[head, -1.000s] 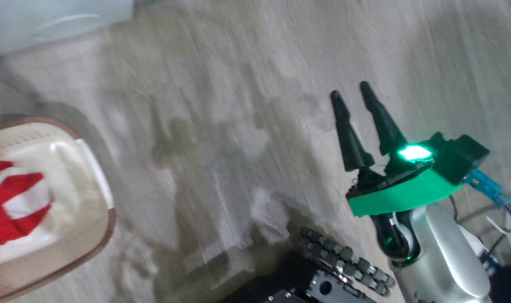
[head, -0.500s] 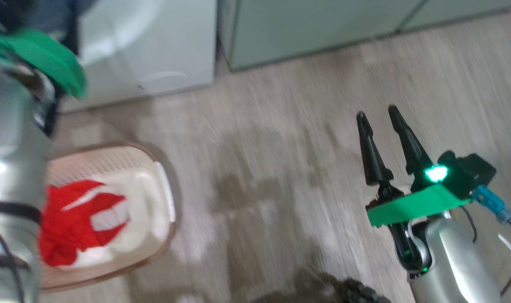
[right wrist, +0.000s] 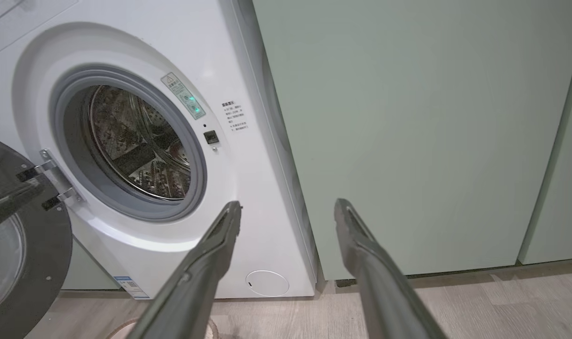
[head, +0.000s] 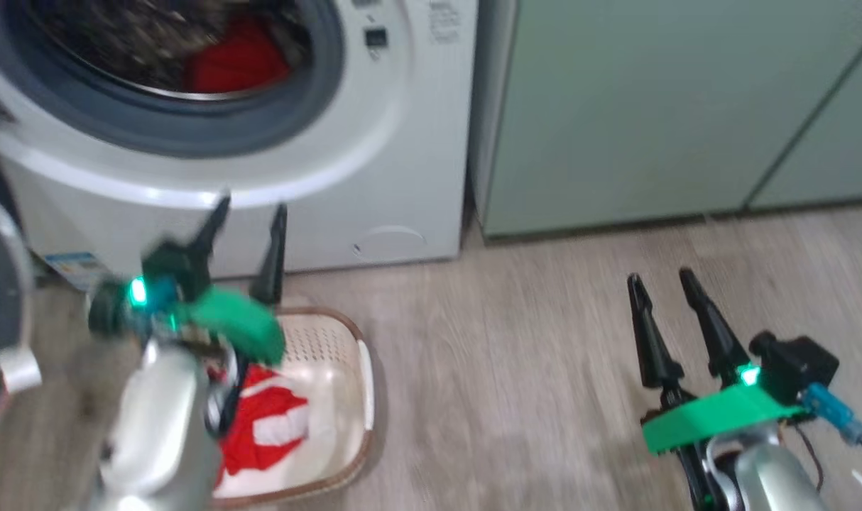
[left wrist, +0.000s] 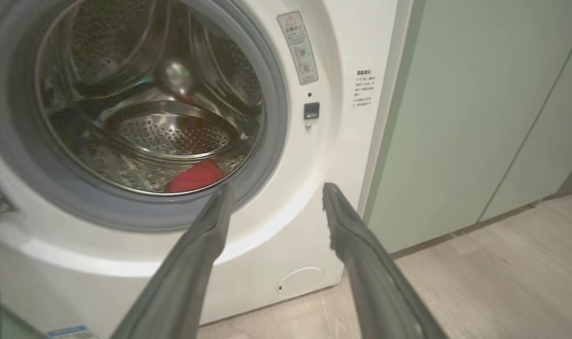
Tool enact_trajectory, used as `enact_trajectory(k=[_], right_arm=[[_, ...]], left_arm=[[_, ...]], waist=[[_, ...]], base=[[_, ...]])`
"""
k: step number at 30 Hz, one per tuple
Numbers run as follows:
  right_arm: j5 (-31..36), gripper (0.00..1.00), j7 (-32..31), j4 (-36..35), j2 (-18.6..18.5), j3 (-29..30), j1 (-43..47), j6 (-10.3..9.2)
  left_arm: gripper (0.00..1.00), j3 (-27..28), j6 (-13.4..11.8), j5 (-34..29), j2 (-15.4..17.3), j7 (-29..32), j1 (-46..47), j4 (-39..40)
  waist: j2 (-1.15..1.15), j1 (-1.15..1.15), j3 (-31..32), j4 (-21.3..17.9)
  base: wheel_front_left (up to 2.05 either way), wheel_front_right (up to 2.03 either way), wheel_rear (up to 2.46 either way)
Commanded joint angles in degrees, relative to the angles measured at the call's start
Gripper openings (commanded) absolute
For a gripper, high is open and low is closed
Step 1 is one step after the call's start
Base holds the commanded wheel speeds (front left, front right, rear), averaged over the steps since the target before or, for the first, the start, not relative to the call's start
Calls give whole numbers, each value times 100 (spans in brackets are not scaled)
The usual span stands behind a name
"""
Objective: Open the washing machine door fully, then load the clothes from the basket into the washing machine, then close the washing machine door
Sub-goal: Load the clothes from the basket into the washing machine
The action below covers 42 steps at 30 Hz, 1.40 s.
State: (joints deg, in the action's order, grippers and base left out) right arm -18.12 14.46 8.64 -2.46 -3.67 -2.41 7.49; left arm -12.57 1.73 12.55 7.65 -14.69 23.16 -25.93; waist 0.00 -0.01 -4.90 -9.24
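Pale wood floor [head: 516, 397] before green cabinets [head: 615, 106]. The washing machine [head: 402, 142] stands far left, its door [right wrist: 36, 263] swung open. The basket [head: 363, 397] in front holds the clothes [head: 260, 426]. Left gripper [head: 251, 206] above the basket and right gripper [head: 659, 278] well to the right: both spread wide, empty.

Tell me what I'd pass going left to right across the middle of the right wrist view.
Open washing machine door → steel drum → black door latch slot → pale green cabinet.
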Motion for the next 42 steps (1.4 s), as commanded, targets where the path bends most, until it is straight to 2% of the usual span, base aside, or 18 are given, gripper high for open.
enact_trajectory(k=[1, 7, 13, 20, 42], right_arm=[[70, 100, 54, -176, -42, -105, -14, 0], [57, 100, 54, -281, -42, -25, 261, 0], [32, 100, 54, -360, -42, -2, 421, 0], [31, 100, 54, -415, -42, 10, 510, 0], [-33, 100, 54, -410, -42, 37, 493, 0]], left_arm=[[100, 243, -75, -98, 67, -30, 44, 323], [100, 417, -365, -505, -132, -30, -972, 1208], [100, 573, -576, -552, -352, -30, -1672, 1698], [100, 542, -585, -516, -458, -30, -1897, 1815], [100, 502, -591, -543, -477, -30, -1948, 1703]], waist=[[0, 1, 355, 259], [0, 1, 557, 361], [0, 1, 647, 428], [0, 1, 657, 528], [0, 1, 680, 602]], base=[[0, 0, 0], [0, 0, 0], [0, 0, 0], [0, 0, 0], [0, 0, 0]])
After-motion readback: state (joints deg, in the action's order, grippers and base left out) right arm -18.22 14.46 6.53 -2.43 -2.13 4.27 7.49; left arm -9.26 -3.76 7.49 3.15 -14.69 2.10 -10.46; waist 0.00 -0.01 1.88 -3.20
